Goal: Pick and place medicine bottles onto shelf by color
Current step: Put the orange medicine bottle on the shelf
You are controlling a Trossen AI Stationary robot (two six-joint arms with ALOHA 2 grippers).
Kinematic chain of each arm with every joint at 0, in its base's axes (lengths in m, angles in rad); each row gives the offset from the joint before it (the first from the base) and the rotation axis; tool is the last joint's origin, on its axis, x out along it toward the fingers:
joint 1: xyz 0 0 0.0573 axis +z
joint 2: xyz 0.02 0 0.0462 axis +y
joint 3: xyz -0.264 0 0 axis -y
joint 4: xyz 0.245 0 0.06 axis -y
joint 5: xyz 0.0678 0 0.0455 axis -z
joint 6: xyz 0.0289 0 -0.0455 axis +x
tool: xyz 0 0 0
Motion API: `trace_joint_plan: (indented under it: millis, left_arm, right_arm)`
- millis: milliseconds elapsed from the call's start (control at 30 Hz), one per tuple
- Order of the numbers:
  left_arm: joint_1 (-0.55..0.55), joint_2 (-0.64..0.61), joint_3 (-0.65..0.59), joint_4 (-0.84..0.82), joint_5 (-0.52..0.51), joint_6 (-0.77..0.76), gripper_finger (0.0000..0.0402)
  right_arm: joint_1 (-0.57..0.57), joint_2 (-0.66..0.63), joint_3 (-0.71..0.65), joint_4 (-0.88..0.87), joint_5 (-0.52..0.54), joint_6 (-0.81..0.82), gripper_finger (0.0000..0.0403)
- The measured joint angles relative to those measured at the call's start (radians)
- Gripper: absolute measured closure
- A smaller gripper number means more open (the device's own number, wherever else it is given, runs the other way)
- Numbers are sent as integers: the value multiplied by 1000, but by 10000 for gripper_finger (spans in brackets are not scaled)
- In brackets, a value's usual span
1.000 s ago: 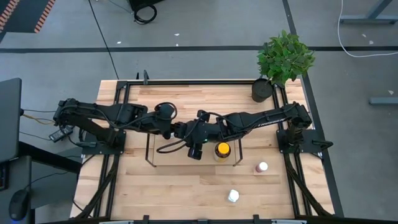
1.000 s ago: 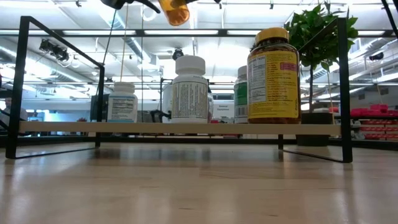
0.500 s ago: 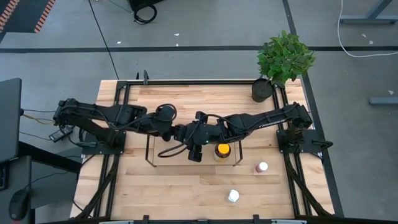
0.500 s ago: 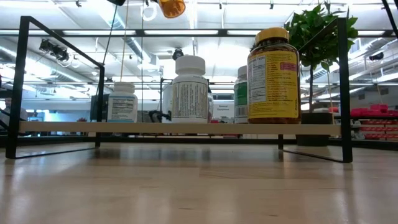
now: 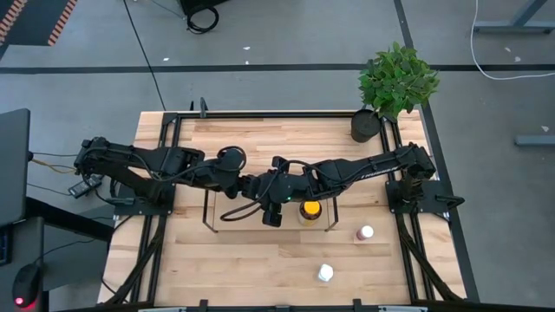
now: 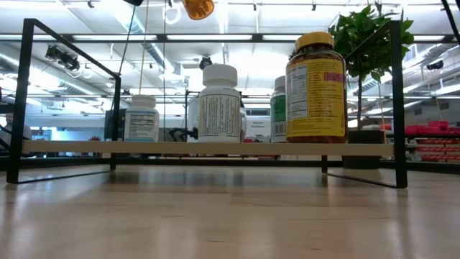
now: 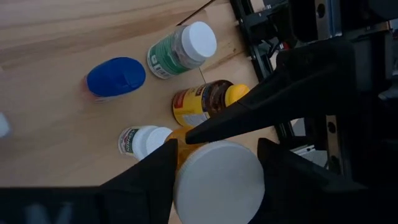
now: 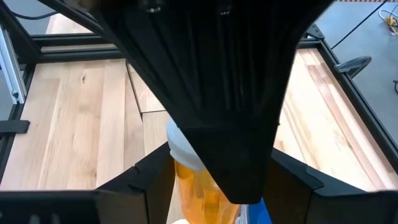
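Observation:
An orange bottle [image 8: 200, 186] with a white cap [image 7: 217, 180] hangs in the air above the shelf [image 6: 72, 147], showing at the low view's top [image 6: 199, 8]. My left gripper [image 5: 253, 186] and right gripper [image 5: 276, 187] meet there, both shut on it. On the shelf stand the amber yellow-capped bottle [image 6: 315, 88], a white bottle [image 6: 219, 103], a green-labelled one [image 7: 181, 50], a blue-capped one [image 7: 115, 77] and a small one [image 6: 141, 117]. My left gripper has the orange bottle's white cap [image 7: 186, 186] pinched between its two fingers, one on each side of the cap's rim, looking onto the cap's flat top. The bottle is lifted clear above the shelf. My right gripper holds the bottle's orange body [image 8: 186, 180] between its two fingers, below the cap. The left gripper stands in front and hides part of the contact. The bottle is clear of the shelf and table.
Two white-capped bottles stand on the table, one near the right edge [image 5: 365, 232] and one toward the front [image 5: 325, 273]. A potted plant [image 5: 366, 125] stands at the far right corner. Black frame rails [image 5: 173, 130] edge the table.
In the low view the orange bottle has gone up a little and tipped slightly; both arms have stayed over the shelf's middle.

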Motion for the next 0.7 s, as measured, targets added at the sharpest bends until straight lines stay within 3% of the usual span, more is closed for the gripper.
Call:
trace_joint_plan:
  millis: [267,700]
  left_arm:
    - [0,-3,0,0,2,16,181]
    - [1,-25,-1,1,4,46,190]
  right_arm:
    - [-1,0,0,-1,1,-1,195]
    - [-2,0,2,-5,6,-3,173]
